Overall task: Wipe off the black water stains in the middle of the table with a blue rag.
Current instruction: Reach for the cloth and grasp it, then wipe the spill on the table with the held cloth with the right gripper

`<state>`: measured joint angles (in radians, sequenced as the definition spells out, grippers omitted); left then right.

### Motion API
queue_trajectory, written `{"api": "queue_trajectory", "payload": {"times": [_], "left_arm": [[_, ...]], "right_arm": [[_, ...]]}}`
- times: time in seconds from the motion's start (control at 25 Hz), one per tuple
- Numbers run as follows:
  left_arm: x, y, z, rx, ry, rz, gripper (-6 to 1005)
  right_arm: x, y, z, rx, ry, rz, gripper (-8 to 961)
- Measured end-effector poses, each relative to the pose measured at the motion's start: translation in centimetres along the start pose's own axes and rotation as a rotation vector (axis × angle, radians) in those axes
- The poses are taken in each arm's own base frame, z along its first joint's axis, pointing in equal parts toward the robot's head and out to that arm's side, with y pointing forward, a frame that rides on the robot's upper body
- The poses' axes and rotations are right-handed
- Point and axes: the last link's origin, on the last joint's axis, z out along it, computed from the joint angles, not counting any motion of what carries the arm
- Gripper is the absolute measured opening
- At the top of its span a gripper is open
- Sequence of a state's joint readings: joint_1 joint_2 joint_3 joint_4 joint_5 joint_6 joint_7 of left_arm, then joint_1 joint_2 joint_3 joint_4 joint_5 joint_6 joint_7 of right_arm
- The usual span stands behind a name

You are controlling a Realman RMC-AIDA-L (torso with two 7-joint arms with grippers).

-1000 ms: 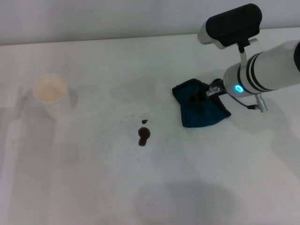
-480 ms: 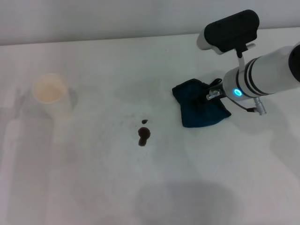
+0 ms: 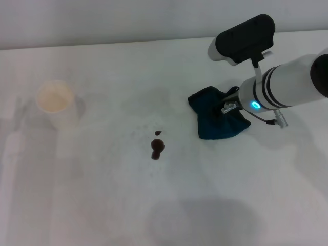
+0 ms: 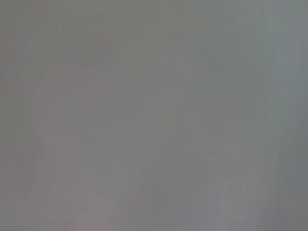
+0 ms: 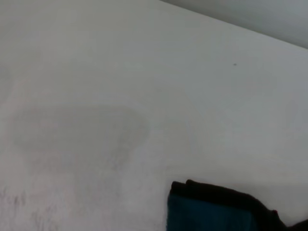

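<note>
Head view: right gripper (image 3: pixel 225 107) (grip unclear) over blue rag (image 3: pixel 218 123), black water stains (image 3: pixel 157 147) between it and white paper cup (image 3: pixel 54 101).

Only the right arm (image 3: pixel 287 82) shows up, in the head view. It's a chunky white cylinder with two thin black bands around it near the wrist, plus a small glowing cyan ring light (image 3: pixel 254 105) on the side. On top sits a rounded black housing (image 3: pixel 245 32) on a white base (looks like a camera module), joined to the arm by a thin light grey stalk. A small silver plug with a thin cable (image 3: pixel 277 121) sticks out underneath the wrist. At the front end there's some greyish metal hardware (image 3: pixel 229 106), too small to make out.
</note>
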<state>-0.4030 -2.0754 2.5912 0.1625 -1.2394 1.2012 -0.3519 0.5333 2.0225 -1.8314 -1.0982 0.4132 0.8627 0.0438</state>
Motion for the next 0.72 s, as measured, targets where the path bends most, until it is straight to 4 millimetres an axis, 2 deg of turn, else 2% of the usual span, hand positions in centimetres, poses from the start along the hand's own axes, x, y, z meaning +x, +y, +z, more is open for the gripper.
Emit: {"api": "queue_trajectory", "payload": {"times": [0.16, 0.72], "left_arm": [[-0.04, -0.05, -0.09, 0.001, -0.001, -0.010, 888], [0.18, -0.08, 0.16, -0.004, 0.004, -0.007, 887]], "right_arm": [[0.14, -0.24, -0.02, -0.003, 0.000, 0.031, 152], [0.38, 0.28, -0.33, -0.075, 0.025, 0.017, 107]]}}
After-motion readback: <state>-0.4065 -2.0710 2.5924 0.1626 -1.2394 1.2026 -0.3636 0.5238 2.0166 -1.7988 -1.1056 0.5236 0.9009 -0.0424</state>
